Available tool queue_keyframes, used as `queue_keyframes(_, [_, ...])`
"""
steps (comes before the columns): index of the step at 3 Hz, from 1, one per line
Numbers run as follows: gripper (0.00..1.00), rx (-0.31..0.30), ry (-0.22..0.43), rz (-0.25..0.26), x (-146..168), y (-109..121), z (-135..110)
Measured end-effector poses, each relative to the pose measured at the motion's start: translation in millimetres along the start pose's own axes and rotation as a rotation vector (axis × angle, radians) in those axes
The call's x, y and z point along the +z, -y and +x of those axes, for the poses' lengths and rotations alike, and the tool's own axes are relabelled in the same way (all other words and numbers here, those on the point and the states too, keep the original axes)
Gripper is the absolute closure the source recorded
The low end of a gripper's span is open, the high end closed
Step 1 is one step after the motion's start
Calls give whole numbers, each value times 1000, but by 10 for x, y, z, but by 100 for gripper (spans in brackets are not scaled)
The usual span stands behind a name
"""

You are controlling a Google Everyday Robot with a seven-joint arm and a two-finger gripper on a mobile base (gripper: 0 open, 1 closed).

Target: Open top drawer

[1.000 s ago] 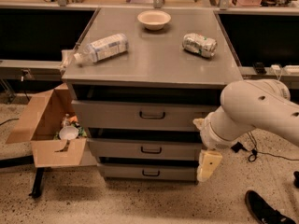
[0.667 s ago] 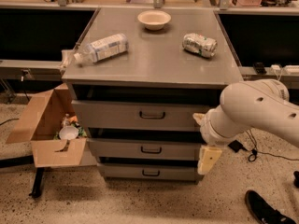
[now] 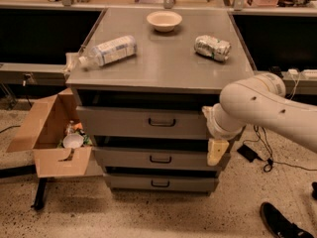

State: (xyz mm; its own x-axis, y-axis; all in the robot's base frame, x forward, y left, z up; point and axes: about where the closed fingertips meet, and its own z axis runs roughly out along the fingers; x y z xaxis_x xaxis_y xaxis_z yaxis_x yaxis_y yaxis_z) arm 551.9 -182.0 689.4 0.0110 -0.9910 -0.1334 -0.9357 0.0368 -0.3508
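Observation:
The top drawer (image 3: 124,122) is the tallest grey front of three in the metal cabinet, with a small dark loop handle (image 3: 162,122) at its centre. A dark gap shows above its front panel. My gripper (image 3: 218,152) hangs at the end of the white arm (image 3: 257,103), at the cabinet's right front corner. It sits level with the lower edge of the top drawer, well to the right of the handle and not touching it.
Two shorter drawers (image 3: 160,158) lie below. On the cabinet top (image 3: 163,63) lie a plastic bottle (image 3: 110,51), a cream bowl (image 3: 164,20) and a crushed can (image 3: 212,47). An open cardboard box (image 3: 52,135) stands at the left. A dark shoe (image 3: 280,223) and cables (image 3: 262,152) are at the right.
My gripper has moved in toward the cabinet and shifted slightly left. The drawers have not moved.

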Motion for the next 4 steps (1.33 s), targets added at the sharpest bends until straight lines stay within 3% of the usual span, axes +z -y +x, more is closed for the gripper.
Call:
queue_keyframes(1, [0, -7, -24, -7, 203, 181, 33])
queue_keyframes(2, [0, 5, 1, -18, 368, 312, 67])
queue_keyframes(4, [42, 6, 64, -60, 523, 245, -35])
